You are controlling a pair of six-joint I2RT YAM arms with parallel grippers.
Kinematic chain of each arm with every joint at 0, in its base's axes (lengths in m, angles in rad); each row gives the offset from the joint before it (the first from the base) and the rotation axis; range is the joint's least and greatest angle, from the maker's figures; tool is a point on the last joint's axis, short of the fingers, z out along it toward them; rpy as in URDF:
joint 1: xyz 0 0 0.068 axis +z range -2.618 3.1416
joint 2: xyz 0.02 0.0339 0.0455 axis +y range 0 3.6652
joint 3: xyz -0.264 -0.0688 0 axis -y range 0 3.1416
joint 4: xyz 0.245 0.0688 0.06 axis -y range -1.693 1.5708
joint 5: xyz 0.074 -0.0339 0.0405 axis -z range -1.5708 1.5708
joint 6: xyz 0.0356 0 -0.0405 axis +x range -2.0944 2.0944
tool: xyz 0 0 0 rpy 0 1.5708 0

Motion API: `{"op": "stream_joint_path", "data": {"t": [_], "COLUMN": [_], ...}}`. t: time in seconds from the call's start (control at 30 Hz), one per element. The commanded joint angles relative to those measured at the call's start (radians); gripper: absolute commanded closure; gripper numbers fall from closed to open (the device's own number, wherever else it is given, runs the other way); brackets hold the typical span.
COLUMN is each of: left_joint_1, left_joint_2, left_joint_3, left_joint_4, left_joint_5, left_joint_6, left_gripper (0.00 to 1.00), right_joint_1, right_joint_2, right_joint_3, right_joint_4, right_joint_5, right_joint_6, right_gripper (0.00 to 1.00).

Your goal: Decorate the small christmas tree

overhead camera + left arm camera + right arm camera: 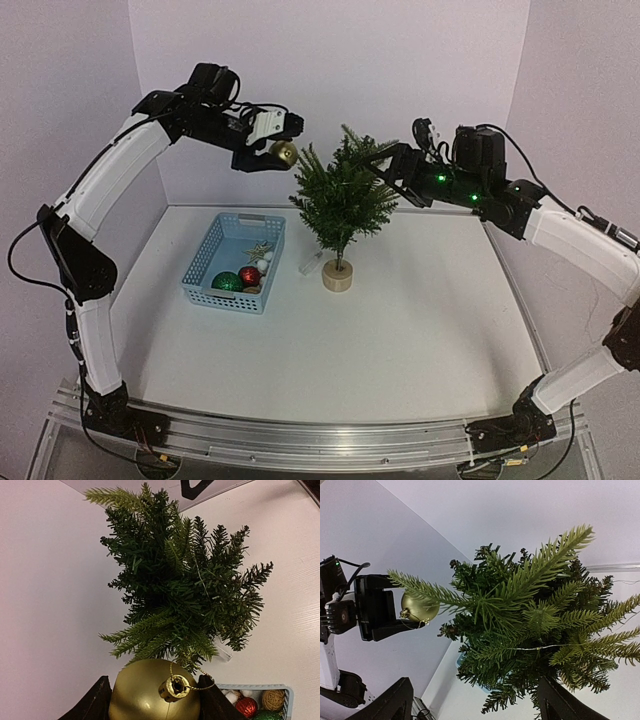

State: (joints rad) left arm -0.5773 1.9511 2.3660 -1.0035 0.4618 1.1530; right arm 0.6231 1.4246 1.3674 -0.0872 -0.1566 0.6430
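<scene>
Small christmas tree (340, 200), dark green needle fir on a thin trunk; it stands upright on its round pale wooden disc base (338, 278), mid-bench, just right of the pale blue perforated plastic basket (200, 272); bench (430, 330) is white.

Step in hand, as I read it: hanging the first ornament; I see none on the branches yet.

Left pincer (156, 702) is clamped on a matte gold ball bauble (419, 607), cap and thin gold loop (192, 679) facing away from the tree; it hovers high at the tree's upper left, near the outer tips; not touching, from what I can see.

Right pincer (474, 680) has its jaws wide apart at the crown's upper right; branch tips sit between the fingers in the wrist view; I can't tell whether they touch; looks like steadying duty.

Next move calls for getting that loop over a stiff upper branch tip before letting go; the loop is small and lies close to the cap, so alignment is tight; risk is nudging the light tree over.

Basket holds red and green baubles plus smaller bits.
</scene>
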Motion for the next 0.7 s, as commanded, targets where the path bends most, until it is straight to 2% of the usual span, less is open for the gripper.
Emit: {"op": "stream_joint_path", "data": {"t": [0.0, 0.3, 0.5, 0.67], "left_joint_1": [-0.003, -0.028, -0.03, -0.026], "left_joint_2": [-0.004, -0.002, 0.001, -0.005], "left_joint_3": [-0.069, -0.132, -0.108, -0.1], "left_joint_4": [0.065, 0.145, 0.161, 0.237], "left_joint_5": [-0.026, -0.084, -0.086, -0.094], "left_joint_6": [0.033, 0.034, 0.003, -0.111], "left_gripper": [0.47, 0.48, 0.49, 0.51], "right_joint_1": [-0.003, -0.003, -0.003, -0.004], "right_joint_2": [-0.023, -0.03, -0.038, -0.033], "right_joint_3": [0.014, 0.006, 0.0, -0.001], "right_joint_4": [0.016, 0.017, 0.017, 0.017], "right_joint_5": [0.002, 0.006, 0.008, 0.007], "right_joint_6": [-0.01, -0.008, -0.007, -0.003], "right_gripper": [0.14, 0.14, 0.14, 0.14]}}
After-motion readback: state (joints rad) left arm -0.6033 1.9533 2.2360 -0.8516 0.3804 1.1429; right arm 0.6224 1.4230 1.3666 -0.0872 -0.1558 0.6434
